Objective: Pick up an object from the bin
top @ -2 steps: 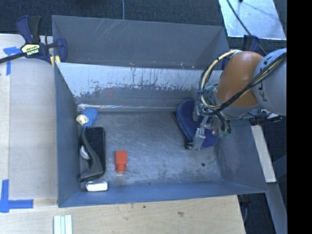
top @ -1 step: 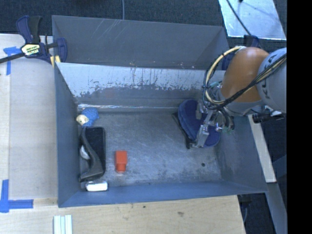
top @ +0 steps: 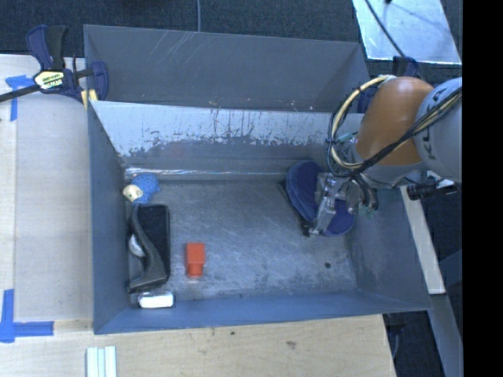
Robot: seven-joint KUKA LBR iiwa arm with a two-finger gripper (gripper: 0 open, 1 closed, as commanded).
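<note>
The gripper sits low at the right side of the bin, against a dark blue rounded thing near the back wall (how far open it is, or whether it grips, cannot be told). The lift out seems yet to be done.

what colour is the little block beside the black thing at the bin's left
Orange-red; the block shows best in the camera view.
</note>
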